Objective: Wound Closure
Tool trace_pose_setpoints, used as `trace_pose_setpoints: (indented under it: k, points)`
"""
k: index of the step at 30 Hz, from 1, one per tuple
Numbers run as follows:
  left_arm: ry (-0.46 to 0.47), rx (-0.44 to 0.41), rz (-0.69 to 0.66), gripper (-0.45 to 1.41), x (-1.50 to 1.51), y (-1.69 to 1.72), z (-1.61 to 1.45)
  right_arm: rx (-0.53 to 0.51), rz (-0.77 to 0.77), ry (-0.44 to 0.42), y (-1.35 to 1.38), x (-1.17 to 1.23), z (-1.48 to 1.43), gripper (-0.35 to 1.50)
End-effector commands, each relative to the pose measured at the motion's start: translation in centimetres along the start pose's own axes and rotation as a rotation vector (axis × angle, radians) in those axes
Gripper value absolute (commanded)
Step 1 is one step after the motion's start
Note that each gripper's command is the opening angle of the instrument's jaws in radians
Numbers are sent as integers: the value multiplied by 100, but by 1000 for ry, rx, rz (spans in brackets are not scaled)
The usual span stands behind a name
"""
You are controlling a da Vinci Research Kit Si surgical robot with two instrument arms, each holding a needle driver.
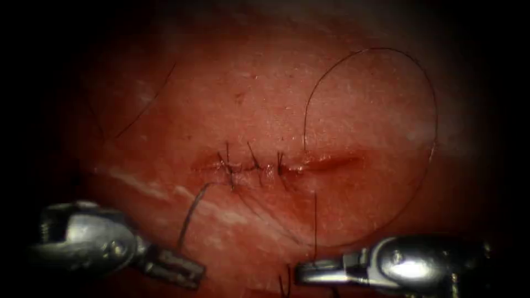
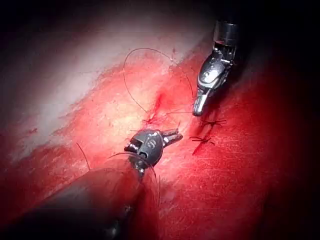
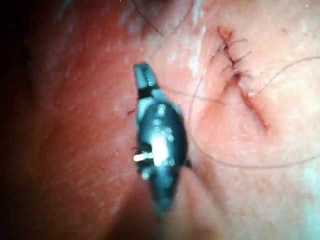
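We are noting the right tool (image 1: 301, 272) at lower centre, jaws closed on the thread (image 1: 315, 221), the left tool (image 1: 193, 274) lower left holding the needle (image 1: 190, 212) clear of the tissue (image 1: 265, 99); the slack loop risks snagging on the stitched cut (image 1: 276, 165).

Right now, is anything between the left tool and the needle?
Nothing visible. The needle is held off the tissue in the left tool's jaws, below the left end of the cut. The right tool meets a thread strand.
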Motion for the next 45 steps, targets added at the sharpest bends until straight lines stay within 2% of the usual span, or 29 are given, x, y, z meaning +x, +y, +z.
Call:
trace_pose_setpoints:
  k: [1,3,6,7,8,9,11,12,14,19,21,23,29,35,37,39,40,45]
  points:
    - [-5,1,-2,-45,-3,0,6,22,5,11,-18,1,10,-35]
    - [-21,11,-14,-45,-3,2,-8,47,4,23,-28,11,15,-35]
    - [-29,19,-22,-45,-3,2,-17,45,-46,25,-27,14,17,-35]
    - [-33,25,-29,-45,-3,1,-24,25,-80,21,-25,14,16,-23]
    - [-42,40,-43,-45,-4,-1,-36,-28,-135,7,-16,11,14,56]
    - [-51,52,-57,-45,-6,-4,-47,-60,-149,-3,-7,7,10,95]
    - [-64,72,-74,-45,-9,-9,-58,-98,-162,-16,7,-1,7,115]
    - [-64,72,-74,-45,-9,-9,-58,-98,-162,-16,7,-1,7,115]
    - [-92,112,-106,-45,-22,-19,-75,-147,-153,-32,36,-16,-2,125]
    - [-116,142,-142,-45,-37,-29,-82,-182,-193,-33,72,-40,-6,125]
    - [-121,149,-144,-45,-39,-32,-82,-185,-201,-35,75,-44,-6,125]
    - [-130,160,-151,-45,-40,-35,-83,-175,-247,-42,87,-63,-3,121]
    - [-115,173,-158,-45,-38,-39,-85,-142,-391,-129,86,-85,6,100]
    - [-112,172,-161,-45,-38,-39,-85,-120,-426,-149,85,-85,6,96]
    - [-113,173,-162,-45,-38,-39,-84,-120,-432,-150,85,-84,7,73]
    - [-113,174,-163,-45,-38,-40,-84,-119,-443,-141,86,-83,5,-26]
    - [-113,174,-163,-45,-38,-40,-84,-121,-441,-135,86,-82,5,-35]
    - [-114,176,-165,-45,-38,-40,-84,-160,-388,-139,88,-69,-7,-35]
